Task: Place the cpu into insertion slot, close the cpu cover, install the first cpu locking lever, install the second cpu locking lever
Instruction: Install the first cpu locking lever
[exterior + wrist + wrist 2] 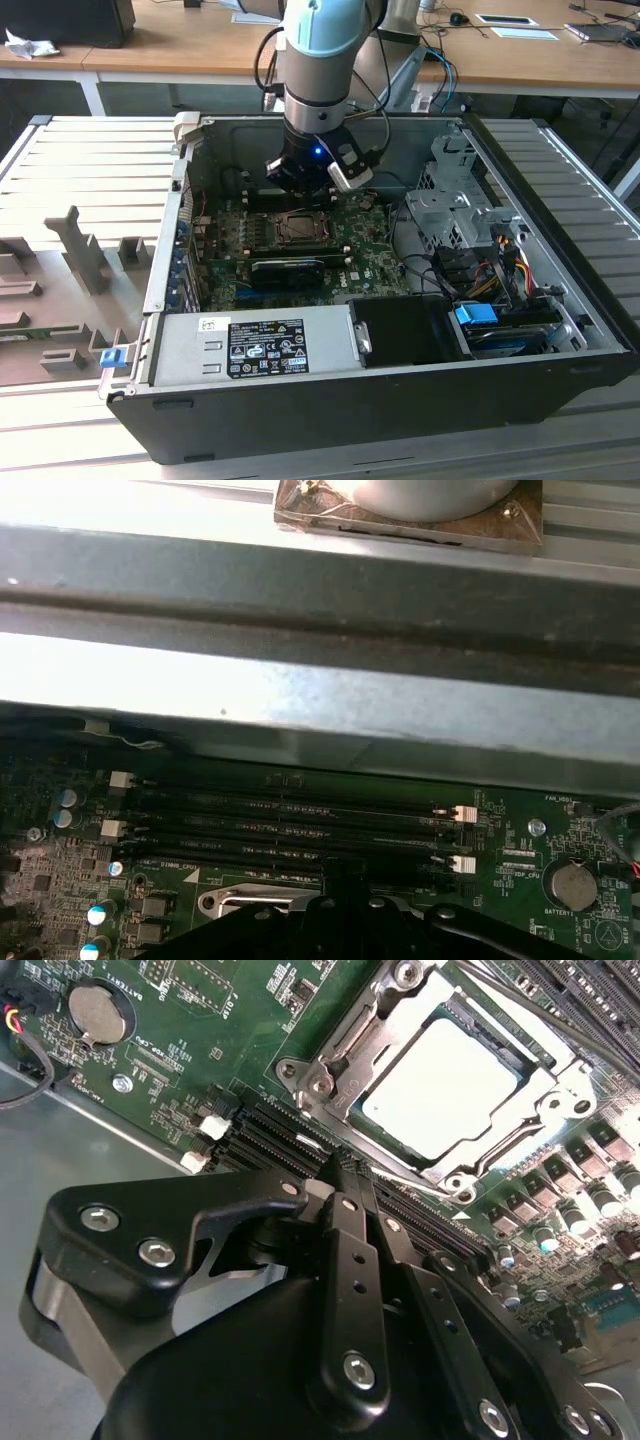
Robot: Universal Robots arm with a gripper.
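Gripper [340, 1175]: fingers pressed together, empty, near socket
Cpu [440, 1085]: seated under cpu cover [345, 1045]; light, stiff, fragile (grip edges only)
Cover: thin springy metal

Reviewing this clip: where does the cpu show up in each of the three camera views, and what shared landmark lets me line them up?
Exterior view: the cpu sits in the insertion slot mid-motherboard, just below the gripper.
Second wrist view: the cpu is the pale square framed by the cpu cover, beyond the gripper.
First wrist view: I cannot make the cpu out.
Shared landmark: the black memory slots beside the socket.
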